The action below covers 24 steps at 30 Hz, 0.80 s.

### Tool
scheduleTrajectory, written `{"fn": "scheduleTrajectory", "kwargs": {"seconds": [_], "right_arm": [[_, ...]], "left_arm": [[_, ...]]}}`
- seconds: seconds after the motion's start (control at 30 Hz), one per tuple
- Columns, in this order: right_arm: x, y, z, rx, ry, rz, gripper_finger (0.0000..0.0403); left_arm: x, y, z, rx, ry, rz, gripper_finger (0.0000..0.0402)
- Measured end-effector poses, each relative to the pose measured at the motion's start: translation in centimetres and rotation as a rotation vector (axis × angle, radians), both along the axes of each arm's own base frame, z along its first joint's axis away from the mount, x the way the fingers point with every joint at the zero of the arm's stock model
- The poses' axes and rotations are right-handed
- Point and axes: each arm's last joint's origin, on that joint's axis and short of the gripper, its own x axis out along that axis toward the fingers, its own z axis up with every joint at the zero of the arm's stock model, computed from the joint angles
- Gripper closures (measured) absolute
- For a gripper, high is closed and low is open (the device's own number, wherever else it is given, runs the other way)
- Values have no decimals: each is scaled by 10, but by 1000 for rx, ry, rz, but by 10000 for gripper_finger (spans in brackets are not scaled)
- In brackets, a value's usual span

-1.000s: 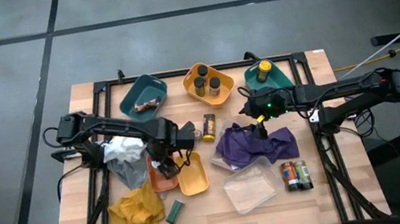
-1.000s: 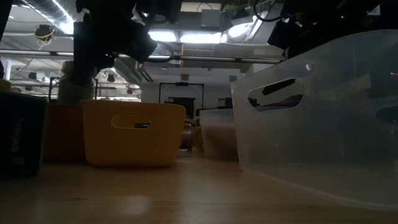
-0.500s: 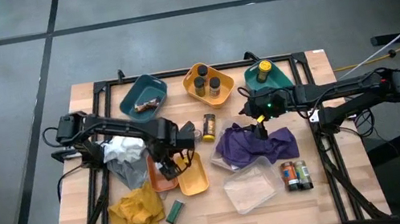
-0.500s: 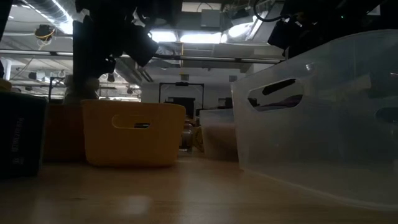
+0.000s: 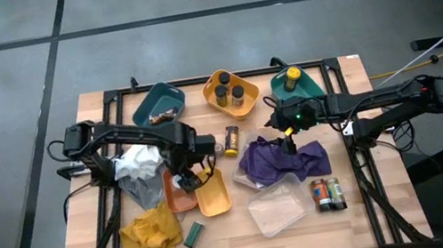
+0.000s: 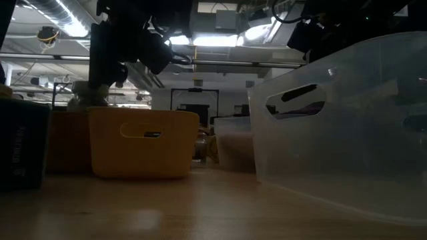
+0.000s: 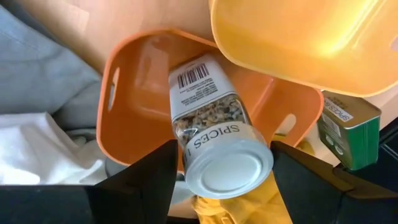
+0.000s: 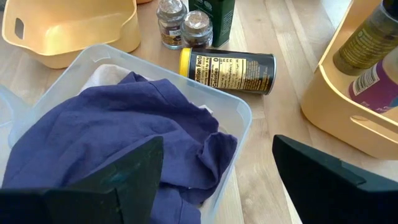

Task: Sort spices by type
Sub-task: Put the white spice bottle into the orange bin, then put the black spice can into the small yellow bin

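Observation:
In the left wrist view, a clear spice jar (image 7: pixel 208 106) with a white lid, a barcode label and the word SPICES sits between my left gripper's (image 7: pixel 225 169) fingers, over the orange tray (image 7: pixel 134 81). In the high view that gripper (image 5: pixel 186 181) hangs above the orange tray (image 5: pixel 178 199). My right gripper (image 8: pixel 214 186) is open and hovers over the purple cloth (image 8: pixel 118 124) in a clear tray (image 5: pixel 281 157). A black jar with a yellow lid (image 8: pixel 227 68) lies on its side on the table. Two small jars (image 8: pixel 185 25) stand beyond it. My left gripper has let go of the spice jar, its two fingers open around the lid end (image 7: pixel 230 177), one finger (image 7: pixel 146 177) on each side, across the jar. It comes from above, slanting. The jar is tilted, its bottom end (image 7: pixel 193 68) down inside the orange tray.
A yellow tray (image 5: pixel 213 196) lies beside the orange one, and a green tin (image 5: pixel 193 234) and a yellow cloth (image 5: pixel 150 235) lie nearer. Trays holding jars (image 5: pixel 230 91) (image 5: pixel 296 84) line the far side. Two jars (image 5: pixel 325 193) stand beside an empty clear tray (image 5: pixel 277 212). A grey-white cloth (image 5: pixel 135 170) is on the left.
My left gripper has opened a little over the orange tray, letting go of the jar. In the low view the jar now shows lower behind the tray's rim. The right arm has kept still.

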Motion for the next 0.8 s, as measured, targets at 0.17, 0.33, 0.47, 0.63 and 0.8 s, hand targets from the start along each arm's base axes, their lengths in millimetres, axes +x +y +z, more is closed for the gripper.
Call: {"fn": "scheduleTrajectory", "kwargs": {"seconds": [0.17, 0.33, 0.47, 0.63, 0.8], "right_arm": [[0, 0, 0, 0, 0, 0, 102], [0, 0, 0, 0, 0, 1, 102], [0, 0, 0, 0, -1, 1, 102], [0, 0, 0, 0, -1, 1, 102], [0, 0, 0, 0, -1, 1, 102]], "left_arm": [[-3, 4, 7, -2, -38, -5, 164], [-5, 7, 17, 0, -92, 20, 164], [0, 11, 23, 2, -191, 50, 164], [7, 23, 29, 7, -314, 86, 164], [16, 36, 32, 18, -417, 118, 164]]}}
